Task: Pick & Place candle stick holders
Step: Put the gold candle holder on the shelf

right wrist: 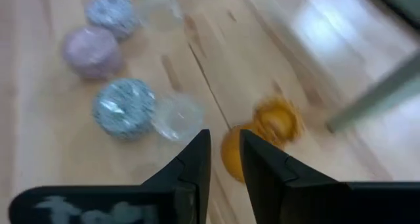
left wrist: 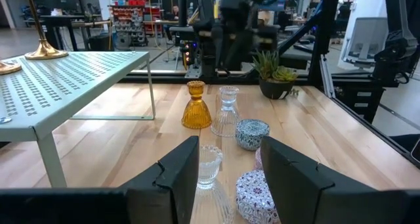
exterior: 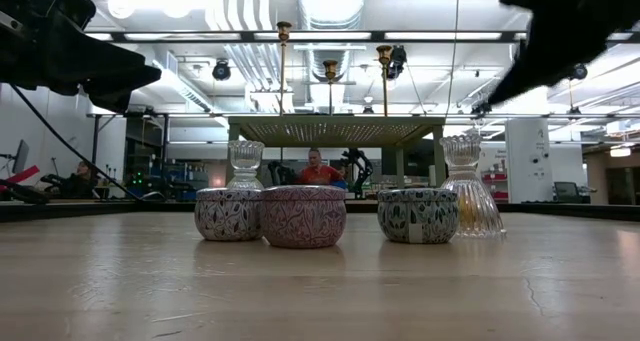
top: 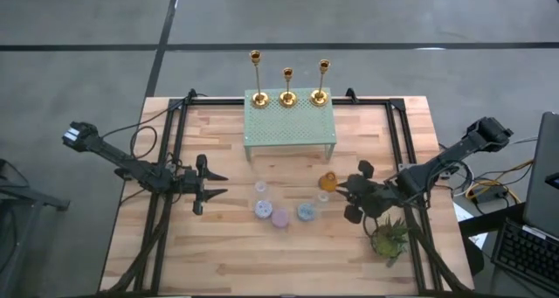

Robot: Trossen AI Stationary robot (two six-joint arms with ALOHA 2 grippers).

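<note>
Three gold candle stick holders (top: 256,75) (top: 287,88) (top: 321,84) stand upright on their round bases along the far edge of a pale green perforated stand (top: 288,128). The low view shows them on the stand's top (exterior: 284,71). The bases of at least two show in the left wrist view (left wrist: 46,51). My left gripper (top: 216,184) (left wrist: 230,148) hovers open and empty left of the glassware. My right gripper (top: 348,193) (right wrist: 225,142) hovers tilted down by an amber glass holder (top: 327,182) (right wrist: 275,119). Its fingers stand a narrow gap apart and hold nothing.
Between the grippers stand two clear glass cups (top: 260,187) (top: 321,196) and three patterned tins (top: 264,209) (top: 279,218) (top: 306,212). A potted plant (top: 389,237) stands near the right arm. A keyboard (top: 528,250) lies off the table's right edge.
</note>
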